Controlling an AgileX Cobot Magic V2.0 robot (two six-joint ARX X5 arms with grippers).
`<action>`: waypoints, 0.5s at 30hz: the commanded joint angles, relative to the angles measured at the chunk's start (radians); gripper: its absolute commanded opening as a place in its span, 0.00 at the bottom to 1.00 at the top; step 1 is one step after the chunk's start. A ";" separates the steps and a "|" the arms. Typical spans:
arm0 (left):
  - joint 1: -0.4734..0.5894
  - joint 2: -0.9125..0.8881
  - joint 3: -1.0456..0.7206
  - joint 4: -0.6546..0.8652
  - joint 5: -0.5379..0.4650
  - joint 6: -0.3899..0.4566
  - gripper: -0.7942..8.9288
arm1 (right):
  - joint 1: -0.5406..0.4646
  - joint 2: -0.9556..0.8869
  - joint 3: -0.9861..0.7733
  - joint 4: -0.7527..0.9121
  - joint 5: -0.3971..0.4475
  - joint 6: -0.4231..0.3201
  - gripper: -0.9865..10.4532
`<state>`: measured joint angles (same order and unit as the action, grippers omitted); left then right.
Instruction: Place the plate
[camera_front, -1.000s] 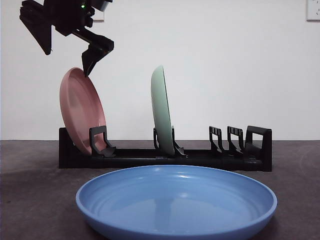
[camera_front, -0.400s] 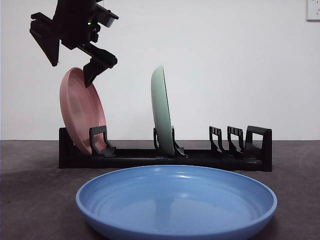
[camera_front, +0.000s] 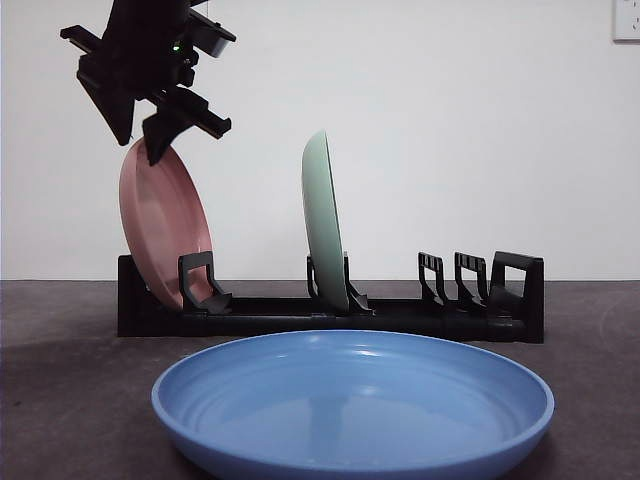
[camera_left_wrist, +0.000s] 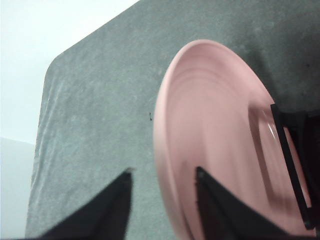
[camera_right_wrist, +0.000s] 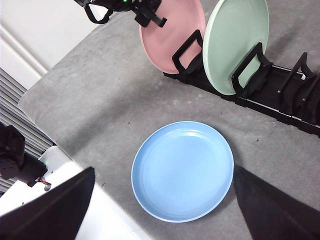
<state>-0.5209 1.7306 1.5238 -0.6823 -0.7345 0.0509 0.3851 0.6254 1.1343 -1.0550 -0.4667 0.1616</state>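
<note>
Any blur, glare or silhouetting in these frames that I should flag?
Left wrist view: pink plate is smeared and soft. Front view: left gripper is a dark silhouette against the bright wall; blue plate shows mild sheen. Right wrist view: sharp, evenly lit.

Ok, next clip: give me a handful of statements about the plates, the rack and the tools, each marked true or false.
1. The round pink plate stands in the black slotted dish rack. True.
2. The pale green plate lies flat on the table. False: it stands upright in the rack.
3. The left tool is open, with the pink plate's rim between its jaws. True.
4. The wide blue plate is in the rack's end slot. False: it lies flat on the grey table, in front of the rack.
5. The right tool grips the blue plate. False: it is open high above it.
</note>
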 joint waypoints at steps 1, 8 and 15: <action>-0.003 0.011 0.027 -0.003 0.001 0.012 0.17 | 0.003 0.006 0.016 0.014 0.004 0.002 0.47; -0.003 0.011 0.031 0.009 0.001 0.013 0.09 | 0.003 0.006 0.016 0.014 0.004 0.002 0.47; -0.003 0.011 0.063 0.001 -0.010 0.013 0.09 | 0.003 0.006 0.016 0.014 0.003 0.002 0.47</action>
<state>-0.5148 1.7306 1.5524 -0.6899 -0.7460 0.0528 0.3851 0.6254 1.1343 -1.0546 -0.4667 0.1616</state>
